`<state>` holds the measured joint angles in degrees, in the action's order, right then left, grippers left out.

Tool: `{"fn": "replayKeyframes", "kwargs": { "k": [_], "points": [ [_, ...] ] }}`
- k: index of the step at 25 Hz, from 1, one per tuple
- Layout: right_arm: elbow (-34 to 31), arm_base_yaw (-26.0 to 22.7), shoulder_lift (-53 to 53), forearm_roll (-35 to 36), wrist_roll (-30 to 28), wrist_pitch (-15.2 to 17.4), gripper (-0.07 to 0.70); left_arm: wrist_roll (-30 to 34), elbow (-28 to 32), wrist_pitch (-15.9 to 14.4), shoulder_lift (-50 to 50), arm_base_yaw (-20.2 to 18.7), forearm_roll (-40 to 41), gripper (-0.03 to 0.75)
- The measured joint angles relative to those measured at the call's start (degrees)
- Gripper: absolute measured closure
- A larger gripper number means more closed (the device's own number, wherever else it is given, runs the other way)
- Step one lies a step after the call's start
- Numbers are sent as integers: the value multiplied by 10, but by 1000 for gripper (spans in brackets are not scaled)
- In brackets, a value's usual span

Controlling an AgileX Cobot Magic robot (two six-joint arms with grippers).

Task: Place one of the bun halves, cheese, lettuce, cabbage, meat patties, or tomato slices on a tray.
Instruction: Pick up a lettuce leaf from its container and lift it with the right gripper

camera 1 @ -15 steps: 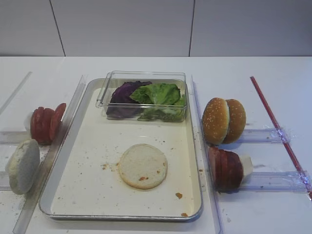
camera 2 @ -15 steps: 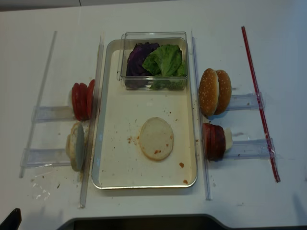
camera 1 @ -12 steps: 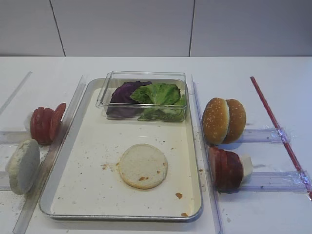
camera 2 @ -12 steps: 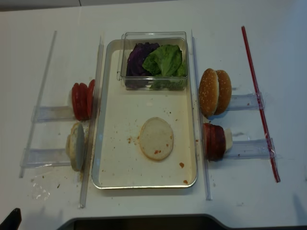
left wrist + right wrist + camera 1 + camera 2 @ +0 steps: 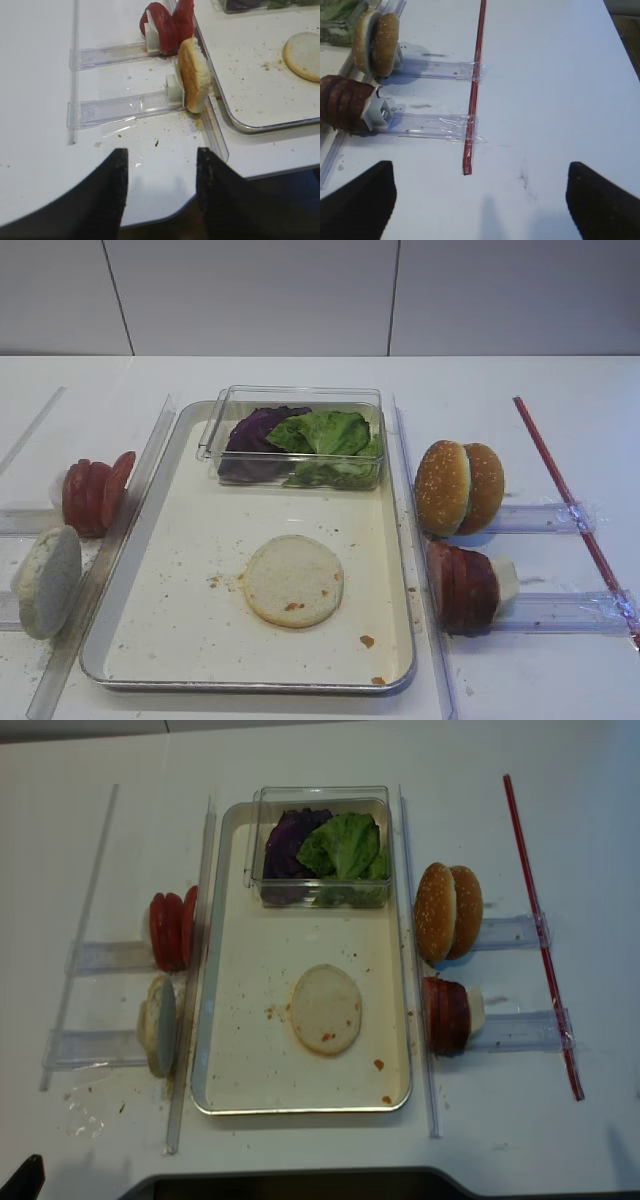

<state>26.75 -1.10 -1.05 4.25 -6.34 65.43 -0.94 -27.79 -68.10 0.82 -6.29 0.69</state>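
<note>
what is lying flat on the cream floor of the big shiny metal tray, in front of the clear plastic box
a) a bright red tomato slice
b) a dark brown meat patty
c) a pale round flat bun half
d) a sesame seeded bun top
c: a pale round flat bun half lies on the shiny metal tray; the tomato slices, meat patties and sesame seeded bun tops stand outside it.

a clear box [image 5: 290, 440] sits at the far end, its walls see-through. on the white table [image 5: 520, 680], clear rails [image 5: 104, 1045] run out to both sides, each with a small white stop [image 5: 379, 111] at its inner end. long clear strips [image 5: 188, 970] lie alongside. a red rod [image 5: 475, 85] lies across the two right rails. a grey wall [image 5: 250, 295] stands behind.
</note>
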Motion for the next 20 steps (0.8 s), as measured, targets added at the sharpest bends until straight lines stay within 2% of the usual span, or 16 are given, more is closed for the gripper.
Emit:
{"fn": "replayKeyframes", "kwargs": {
  "k": [6,10,20],
  "points": [
    [0,0,0,25,19,1,-64,0,0,0,0,0,0,409],
    [11,0,38,53,29,11,-64,0,0,0,0,0,0,409],
    [133,0,239,67,31,47,-64,0,0,0,0,0,0,414]
  ]
}}
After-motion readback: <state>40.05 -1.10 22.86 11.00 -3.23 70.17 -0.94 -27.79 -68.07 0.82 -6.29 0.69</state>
